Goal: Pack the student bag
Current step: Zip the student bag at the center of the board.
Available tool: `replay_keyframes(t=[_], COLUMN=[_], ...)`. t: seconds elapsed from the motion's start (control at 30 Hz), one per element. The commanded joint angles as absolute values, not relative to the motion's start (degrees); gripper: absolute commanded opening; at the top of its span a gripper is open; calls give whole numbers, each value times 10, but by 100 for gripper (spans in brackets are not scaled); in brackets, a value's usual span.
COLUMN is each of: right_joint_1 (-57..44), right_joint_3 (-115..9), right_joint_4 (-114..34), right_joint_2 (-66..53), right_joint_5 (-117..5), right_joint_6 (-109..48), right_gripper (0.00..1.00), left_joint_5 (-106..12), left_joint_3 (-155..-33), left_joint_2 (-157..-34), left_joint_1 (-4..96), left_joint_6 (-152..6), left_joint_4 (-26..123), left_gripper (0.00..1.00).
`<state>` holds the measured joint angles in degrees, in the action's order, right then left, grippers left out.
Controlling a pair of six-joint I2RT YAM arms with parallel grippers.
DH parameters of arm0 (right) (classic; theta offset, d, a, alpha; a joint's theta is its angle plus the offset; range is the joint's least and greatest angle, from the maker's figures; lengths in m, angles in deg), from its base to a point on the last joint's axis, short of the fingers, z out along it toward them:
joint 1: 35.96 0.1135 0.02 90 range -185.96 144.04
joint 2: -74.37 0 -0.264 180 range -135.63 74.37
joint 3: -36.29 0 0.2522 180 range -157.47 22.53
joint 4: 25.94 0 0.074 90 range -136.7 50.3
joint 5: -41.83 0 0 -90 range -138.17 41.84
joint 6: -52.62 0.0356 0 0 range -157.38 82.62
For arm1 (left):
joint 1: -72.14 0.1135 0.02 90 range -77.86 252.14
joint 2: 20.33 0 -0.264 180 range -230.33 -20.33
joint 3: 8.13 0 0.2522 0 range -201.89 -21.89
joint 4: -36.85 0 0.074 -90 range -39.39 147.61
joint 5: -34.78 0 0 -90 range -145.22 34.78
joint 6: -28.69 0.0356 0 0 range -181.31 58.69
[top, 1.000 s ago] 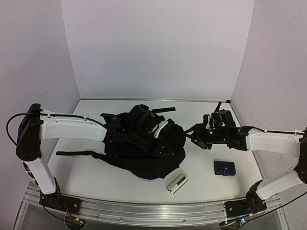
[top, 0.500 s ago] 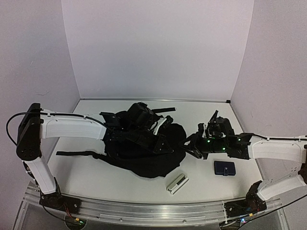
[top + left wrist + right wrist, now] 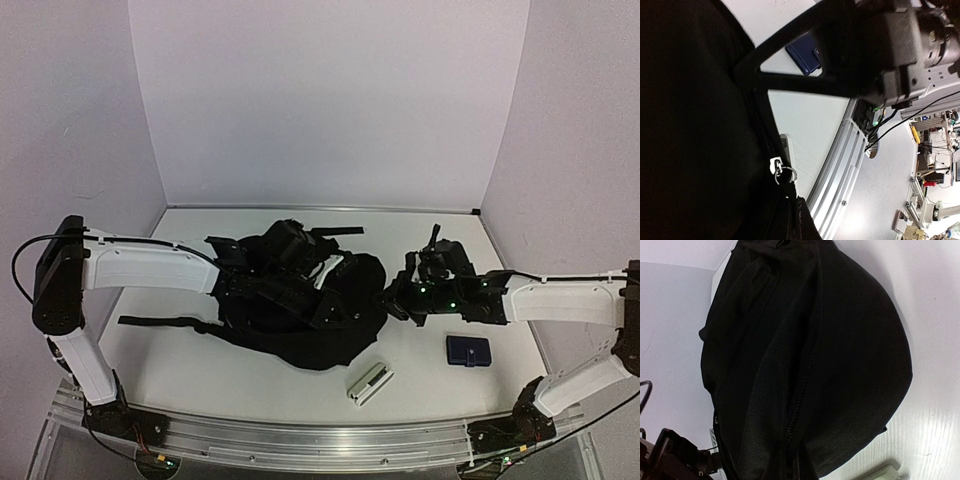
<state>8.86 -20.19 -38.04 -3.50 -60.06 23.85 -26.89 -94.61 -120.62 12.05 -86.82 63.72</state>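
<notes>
The student bag (image 3: 290, 315), a big black soft backpack, lies mid-table and fills the right wrist view (image 3: 840, 355). My left gripper (image 3: 333, 305) sits over the bag's right half, shut on the black zipper pull strap (image 3: 790, 200) that hangs from a small metal ring (image 3: 783, 171). My right gripper (image 3: 389, 298) is at the bag's right edge, shut on the fabric beside the zipper seam (image 3: 802, 390). Its fingers are on top of the cloth. A loose strap (image 3: 155, 321) trails off to the left.
A small navy pouch (image 3: 468, 350) lies right of the bag, under the right forearm, and shows in the left wrist view (image 3: 804, 52). A pale grey case (image 3: 369, 382) rests near the front edge, next to the bag (image 3: 788, 150). The aluminium rail (image 3: 320, 440) runs along the front.
My right gripper has moved left to the bag's right edge and gone from open to shut on the fabric. The left arm has stayed where it was on the bag.
</notes>
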Motion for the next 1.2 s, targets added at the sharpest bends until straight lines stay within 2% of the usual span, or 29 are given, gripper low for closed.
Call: replay_keyframes(t=[0.0, 0.27, 0.8, 1.17], right_joint_1=[73, 46, -33, -59], right_joint_3=[-253, -304, -375, -386], right_joint_4=[-400, -494, -495, -477], right_joint_2=[-32, -29, -123, -158], right_joint_5=[-463, -289, -275, -282], right_joint_6=[199, 143, 67, 56], right_gripper=[0, 0, 0, 0], left_joint_5=[-258, -273, -363, -434], left_joint_3=[-934, -898, -783, -774], left_joint_2=[-1154, -1107, -1039, -1056], left_joint_1=[123, 123, 207, 239], left_joint_6=[-829, -819, -799, -839], left_joint_4=[703, 773, 785, 781], left_gripper=[0, 0, 0, 0])
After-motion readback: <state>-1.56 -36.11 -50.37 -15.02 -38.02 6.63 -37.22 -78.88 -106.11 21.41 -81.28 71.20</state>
